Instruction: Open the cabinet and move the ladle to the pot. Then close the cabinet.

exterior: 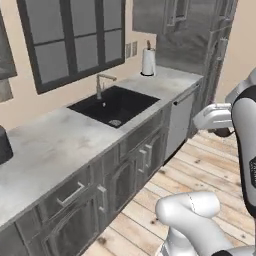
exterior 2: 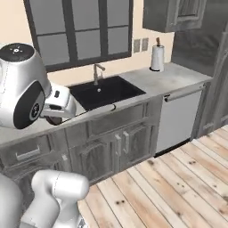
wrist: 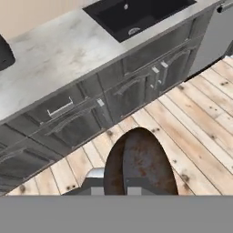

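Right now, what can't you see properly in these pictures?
1. Gripper: in the hand view a brown rounded thing covers its fingertips, so open or shut is unclear.
2. Dark thing: left base view, cut off by the left edge.
3. Wall cabinet: right base view, cut off by the top edge.

A grey counter runs from the near left to the far right, with a black sink and its tap set in it below a dark-framed window. A paper towel roll stands upright on the far end of the counter, beside wall sockets. Dark drawers and doors sit under the counter, a pale dishwasher is at the far right, and the floor is light wood planks.
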Available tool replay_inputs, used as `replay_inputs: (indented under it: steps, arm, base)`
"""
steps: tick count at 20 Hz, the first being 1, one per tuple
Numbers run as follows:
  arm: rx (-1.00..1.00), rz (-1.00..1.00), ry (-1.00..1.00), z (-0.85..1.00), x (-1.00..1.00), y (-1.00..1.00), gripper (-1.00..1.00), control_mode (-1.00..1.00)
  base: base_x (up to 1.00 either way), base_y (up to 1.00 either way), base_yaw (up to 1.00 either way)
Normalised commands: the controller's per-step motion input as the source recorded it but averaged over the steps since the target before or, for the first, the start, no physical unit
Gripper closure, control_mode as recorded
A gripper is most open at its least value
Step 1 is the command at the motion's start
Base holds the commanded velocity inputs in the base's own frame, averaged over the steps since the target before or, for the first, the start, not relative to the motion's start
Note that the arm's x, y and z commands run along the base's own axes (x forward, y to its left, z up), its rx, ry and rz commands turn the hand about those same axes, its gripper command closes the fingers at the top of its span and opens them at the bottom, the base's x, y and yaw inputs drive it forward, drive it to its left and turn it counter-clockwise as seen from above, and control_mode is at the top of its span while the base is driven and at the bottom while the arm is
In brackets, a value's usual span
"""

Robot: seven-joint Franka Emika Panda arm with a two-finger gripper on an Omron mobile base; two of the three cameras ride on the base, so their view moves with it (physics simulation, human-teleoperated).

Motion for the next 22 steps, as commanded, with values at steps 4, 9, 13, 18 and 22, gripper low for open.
replay_inputs:
  steps: [4, 9, 13, 18, 22]
  arm:
    - [0.0, 0.0, 0.0, 0.0, 0.0, 0.0, 1.0, 1.0]
    - [0.0, 0.0, 0.0, 0.0, 0.0, 0.0, 1.0, 1.0]
    - [0.0, 0.0, 0.0, 0.0, 0.0, 0.0, 1.0, 1.0]
    - [0.0, 0.0, 0.0, 0.0, 0.0, 0.0, 1.0, 1.0]
    - [0.0, 0.0, 0.0, 0.0, 0.0, 0.0, 1.0, 1.0]
  base:
    - [0.0, -0.19, -0.94]
    - [0.0, -0.32, -0.86]
    - [0.0, -0.32, -0.84]
    - [0.0, -0.32, -0.84]
    - [0.0, -0.36, -0.82]
